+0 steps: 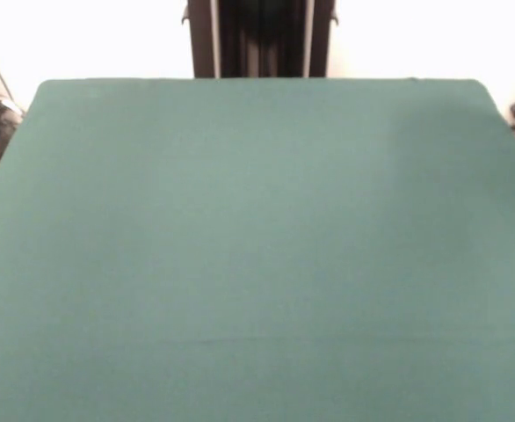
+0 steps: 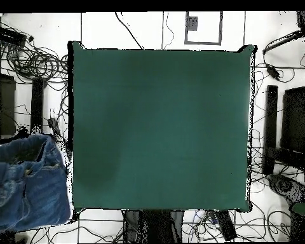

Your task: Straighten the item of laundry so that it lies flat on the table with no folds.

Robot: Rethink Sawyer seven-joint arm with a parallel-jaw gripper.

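The table (image 1: 257, 229) is covered in dark green cloth and nothing lies on it in either view. In the overhead view the item of laundry (image 2: 28, 187), a pair of blue denim jeans with faded patches, shows at the left edge. It is off the table (image 2: 161, 127), beside the table's lower left corner, bunched, with its waistband open toward the top. I cannot tell what it rests on or whether it is held. It does not show in the front view. Neither view shows the gripper or the arm.
The robot's dark pedestal (image 1: 259, 40) stands behind the table's far edge, and its base (image 2: 156, 225) shows below the table from overhead. Tangled cables (image 2: 34, 60) and black boxes (image 2: 271, 130) lie on the white floor on both sides.
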